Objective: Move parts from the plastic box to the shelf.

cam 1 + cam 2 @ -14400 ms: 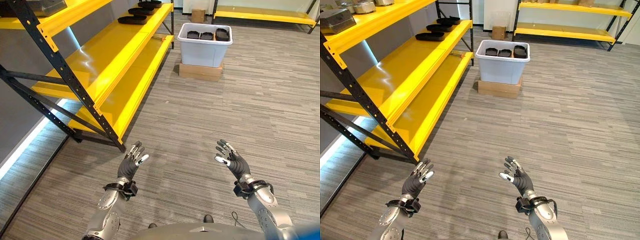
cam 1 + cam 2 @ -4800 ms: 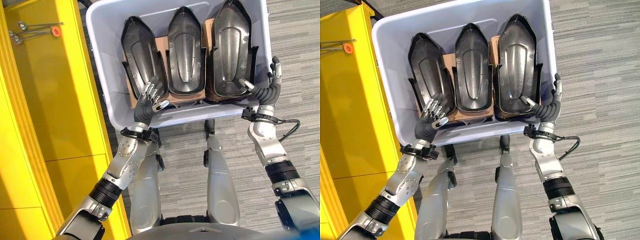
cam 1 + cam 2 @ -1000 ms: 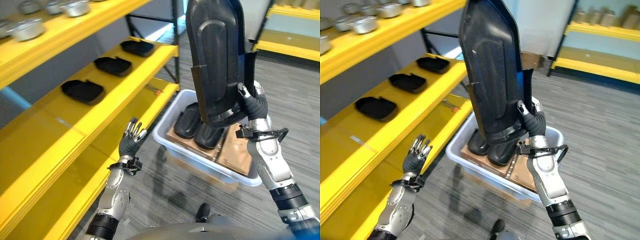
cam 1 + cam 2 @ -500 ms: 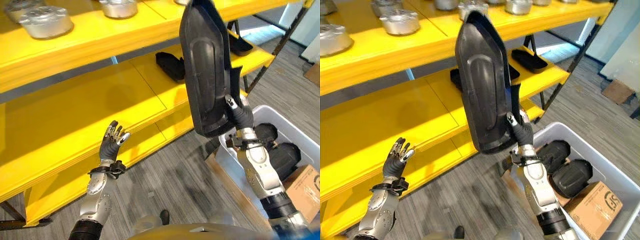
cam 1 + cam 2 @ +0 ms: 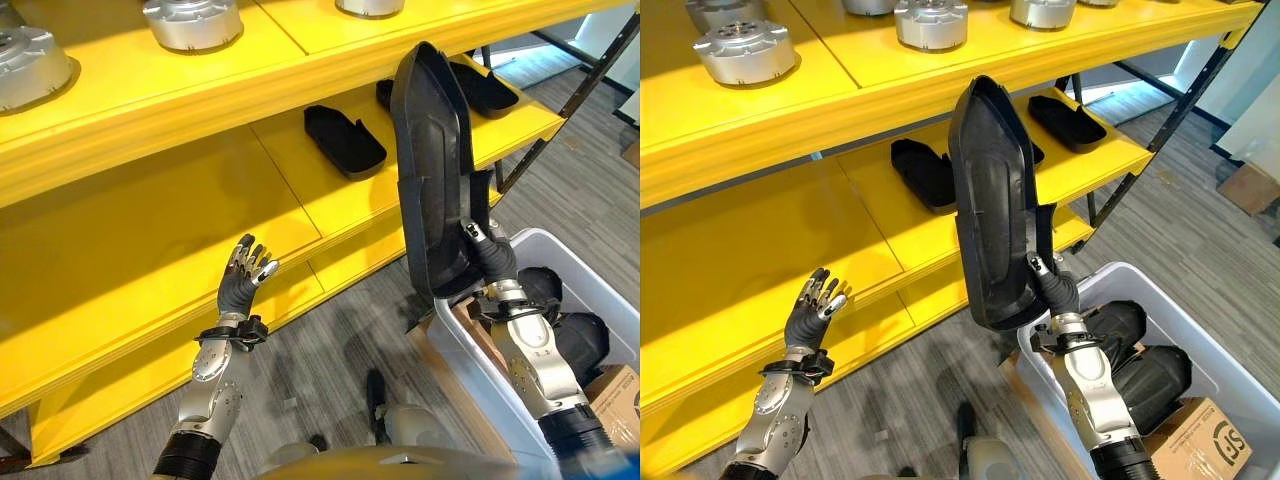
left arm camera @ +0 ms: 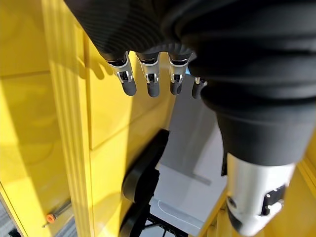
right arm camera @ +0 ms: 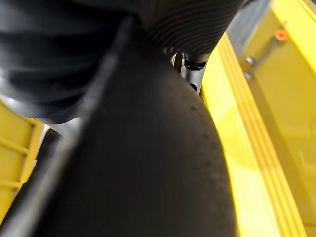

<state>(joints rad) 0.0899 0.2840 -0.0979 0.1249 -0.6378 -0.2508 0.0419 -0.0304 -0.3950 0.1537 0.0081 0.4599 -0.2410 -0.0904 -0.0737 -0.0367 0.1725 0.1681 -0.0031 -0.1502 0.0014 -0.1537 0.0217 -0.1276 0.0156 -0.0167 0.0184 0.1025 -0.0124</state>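
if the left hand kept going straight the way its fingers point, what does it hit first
Probably the bare middle yellow shelf board: the open left hand points up and forward at it, though depth is hard to judge.

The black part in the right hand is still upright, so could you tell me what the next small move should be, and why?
Probably tip the black part flat and carry it toward the bare stretch of the middle shelf. The right hand grips only its lower end, it stands on end above the plastic box, and the open left hand could steady it.
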